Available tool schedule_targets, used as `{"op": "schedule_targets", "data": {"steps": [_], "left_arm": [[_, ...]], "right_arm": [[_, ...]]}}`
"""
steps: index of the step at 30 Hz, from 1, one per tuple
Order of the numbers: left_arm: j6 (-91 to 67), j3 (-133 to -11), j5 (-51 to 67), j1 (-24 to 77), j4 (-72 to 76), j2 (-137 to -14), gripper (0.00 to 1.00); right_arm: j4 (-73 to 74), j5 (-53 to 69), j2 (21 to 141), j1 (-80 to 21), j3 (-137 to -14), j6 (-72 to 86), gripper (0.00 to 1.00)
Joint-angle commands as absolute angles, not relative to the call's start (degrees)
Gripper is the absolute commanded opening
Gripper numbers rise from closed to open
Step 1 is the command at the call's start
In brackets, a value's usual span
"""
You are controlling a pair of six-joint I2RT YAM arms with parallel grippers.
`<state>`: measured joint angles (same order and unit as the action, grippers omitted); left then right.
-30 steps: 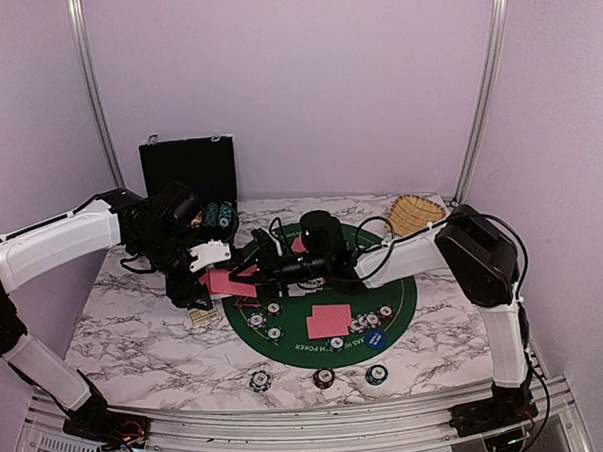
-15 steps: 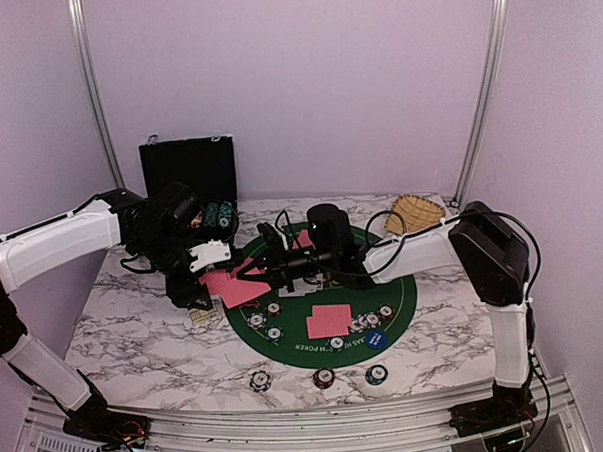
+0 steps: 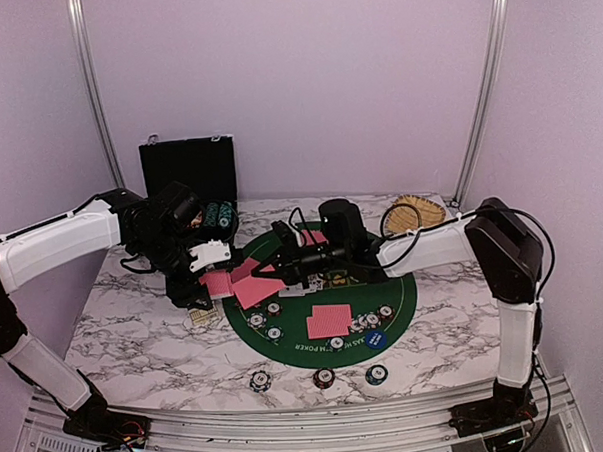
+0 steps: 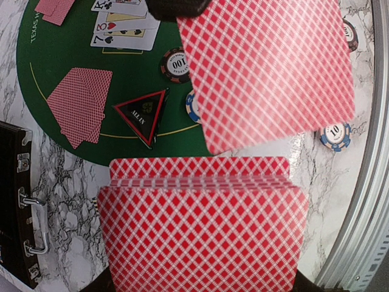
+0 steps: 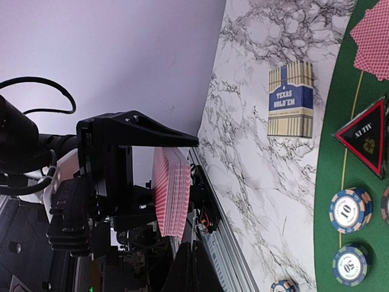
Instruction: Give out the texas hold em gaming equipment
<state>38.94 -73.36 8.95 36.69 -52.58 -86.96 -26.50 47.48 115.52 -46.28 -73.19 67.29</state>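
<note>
Left of centre in the top view: left hand [image 3: 206,282] clamped round a thick deck of red-backed playing cards [image 4: 203,231], held on edge above the white marbled table [image 3: 136,338], just off the rim of the round green felt mat [image 3: 402,282]. Right hand [image 3: 273,270] stretched across from the right, pinched on the corner of a single red-backed card [image 4: 267,73], tilted, just beside the deck.

Much of the mat's far half hidden under the right arm from above; in the left wrist view, most of the table blocked by the held cards.

Flat on the marble beside the mat: blue and cream card box [image 5: 290,100] lettered TEXAS HOLD'EM. On the felt: red-black triangle marker [image 4: 143,115], face-down fan of cards [image 4: 79,103], row of face-up cards [image 4: 124,30], striped-edge chip [image 4: 176,64], blue round button [image 3: 376,338]. Near the bottom edge, on bare marble: three lone chips [image 3: 323,377] in a row.

Upper left: black hinged case [image 3: 189,171], lid up, teal chips [image 3: 218,218] stacked inside. Upper right: woven wicker basket [image 3: 413,213], contents not discernible.
</note>
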Motion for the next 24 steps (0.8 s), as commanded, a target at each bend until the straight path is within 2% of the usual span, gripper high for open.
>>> {"op": "schedule_targets", "data": {"steps": [1,6,13,17,24], "left_arm": [[38.8,-74.5,9.5,36.4,-52.8,-86.1,0.00],[38.8,-74.4,9.5,36.4,-52.9,-86.0,0.01],[38.7,-74.3,9.5,36.4,-52.9,-85.8,0.00],[38.8,-74.3,9.5,36.4,-52.9,-85.9,0.00],[38.6,-74.3,9.4,36.4,-52.9,-85.6,0.00]], "right_arm": [[-27.9,47.9,111.6,-43.4,-70.8,67.2,0.00],[-27.1,48.1,109.3,-38.1,-66.7,65.4,0.00],[-18.0,42.2,108.1,-29.1,-62.1,55.8,0.00],[-14.5,36.8,109.4,-26.9,-62.3,51.2,0.00],[-17.1,32.1,115.0,-26.2,-65.2,50.2,0.00]]}}
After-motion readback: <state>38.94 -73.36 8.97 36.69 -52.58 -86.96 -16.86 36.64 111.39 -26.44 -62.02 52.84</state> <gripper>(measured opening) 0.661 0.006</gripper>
